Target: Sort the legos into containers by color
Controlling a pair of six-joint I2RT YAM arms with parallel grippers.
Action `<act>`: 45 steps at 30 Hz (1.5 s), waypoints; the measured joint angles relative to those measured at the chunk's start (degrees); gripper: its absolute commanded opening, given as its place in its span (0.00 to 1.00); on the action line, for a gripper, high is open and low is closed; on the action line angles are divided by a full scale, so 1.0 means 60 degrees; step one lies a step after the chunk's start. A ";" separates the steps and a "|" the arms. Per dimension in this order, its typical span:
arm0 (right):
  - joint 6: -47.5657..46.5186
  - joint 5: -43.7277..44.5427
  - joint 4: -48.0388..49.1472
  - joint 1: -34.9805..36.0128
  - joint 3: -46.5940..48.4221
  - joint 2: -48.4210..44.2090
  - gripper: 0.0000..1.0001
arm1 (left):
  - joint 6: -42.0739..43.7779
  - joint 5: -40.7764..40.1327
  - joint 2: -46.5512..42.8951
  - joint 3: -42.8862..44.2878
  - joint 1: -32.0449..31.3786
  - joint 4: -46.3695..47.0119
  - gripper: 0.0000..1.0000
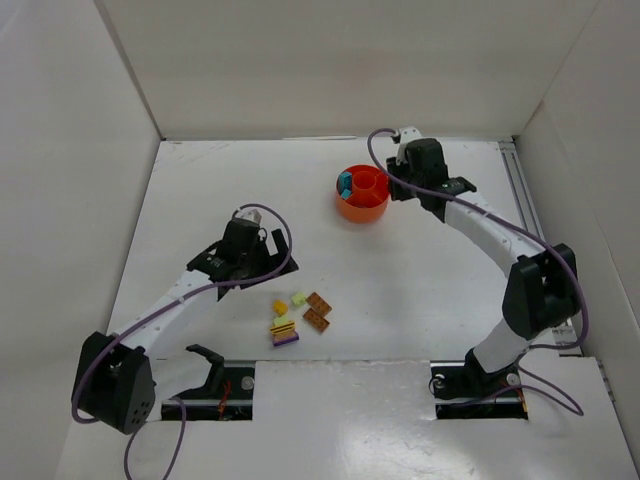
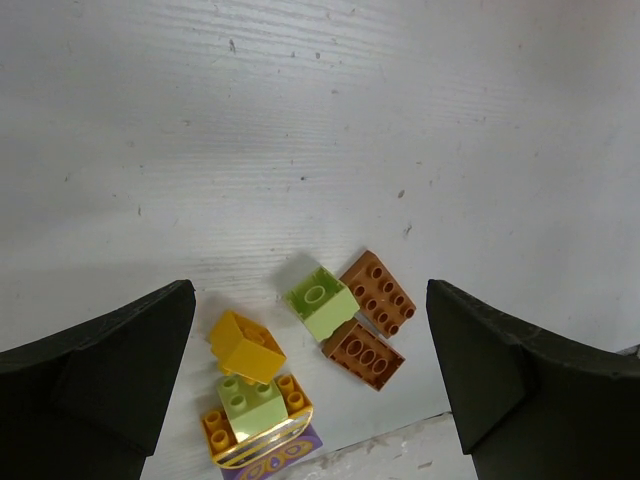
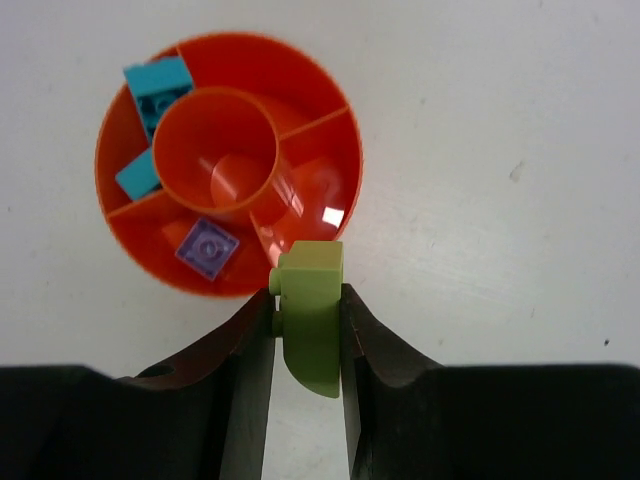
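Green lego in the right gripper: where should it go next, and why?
Probably a small nudge forward, until it hangs over the empty section. The right gripper holds the green lego just at the orange dish rim, and teal legos and a purple lego sit in other sections.

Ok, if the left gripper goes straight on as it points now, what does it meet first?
Likely the lone pale green brick, centred between the open fingers of the left gripper; depth is unclear.
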 measured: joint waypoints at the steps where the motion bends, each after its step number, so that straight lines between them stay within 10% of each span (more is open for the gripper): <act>1: -0.0040 -0.0091 0.0015 -0.0095 0.0226 0.0120 0.11 | 0.0076 0.0004 0.0175 0.0058 -0.0036 0.0036 1.00; 12: -0.0295 -0.1075 0.0066 -0.0393 0.1996 0.2116 0.15 | 0.0758 0.0146 0.1180 0.0667 -0.0346 0.0299 0.97; 26: 0.0047 -0.1257 0.0098 -0.0535 0.2306 0.2561 0.54 | 0.1064 0.0219 0.1534 0.0685 -0.0809 0.0372 0.97; 45: -0.0197 -0.1388 0.0025 -0.0535 0.0280 -0.0015 0.55 | 0.1162 -0.0816 0.2025 0.0834 -0.2619 0.0073 0.71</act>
